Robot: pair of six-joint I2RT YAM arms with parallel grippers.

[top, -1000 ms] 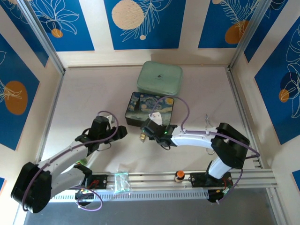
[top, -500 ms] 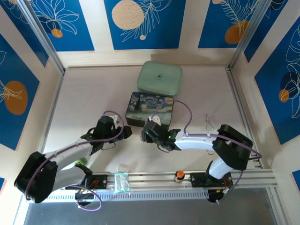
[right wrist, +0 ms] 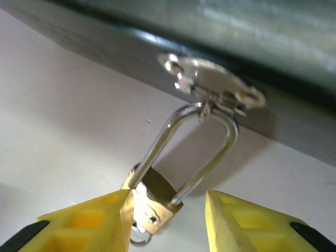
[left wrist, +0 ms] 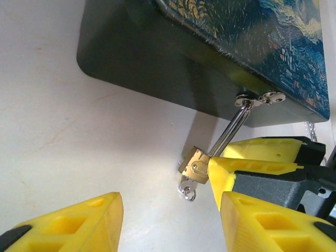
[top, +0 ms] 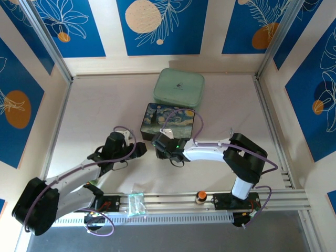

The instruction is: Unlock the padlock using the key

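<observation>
Right gripper point(right wrist: 167, 200) is spread open round the padlock point(right wrist: 153, 203), which is hung from the clasp point(right wrist: 215, 86) of the blue box point(left wrist: 157, 52). Left gripper point(left wrist: 170, 203) is opened wide, empty. The lock should be pinched steady before the key point(left wrist: 187, 190) in its bottom is turned.

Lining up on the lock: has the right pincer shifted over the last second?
Yes. Top view: the right pincer has slid left along the box's front edge, toward its left corner.

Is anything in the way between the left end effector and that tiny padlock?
Nothing visible: only bare table lies between the open left end effector and the padlock. The right end effector straddles the padlock.
</observation>
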